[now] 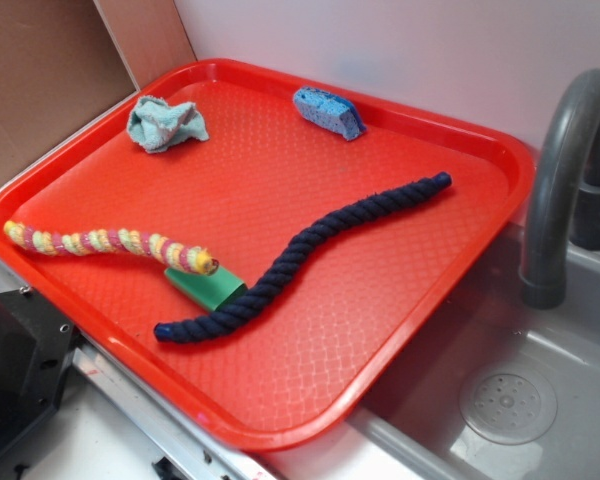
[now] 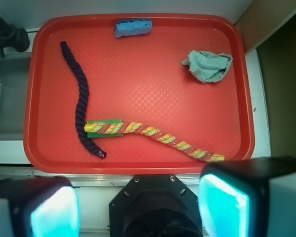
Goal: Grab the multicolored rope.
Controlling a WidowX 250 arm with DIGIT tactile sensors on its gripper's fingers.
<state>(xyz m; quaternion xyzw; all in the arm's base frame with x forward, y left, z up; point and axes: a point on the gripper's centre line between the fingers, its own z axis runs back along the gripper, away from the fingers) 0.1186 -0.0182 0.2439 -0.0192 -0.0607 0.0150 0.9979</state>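
End effector open, fingers spread, above the near edge of the red tray, gripping nothing. Multicolored rope lies along the tray's near edge, one end resting on a green block. Navy-blue rope touches that block. Crumpled teal cloth and blue sponge sit at the far edge.

Nothing to read here in either view: no lettering, label, brand, number or sign shows on anything in the exterior picture or the wrist picture.
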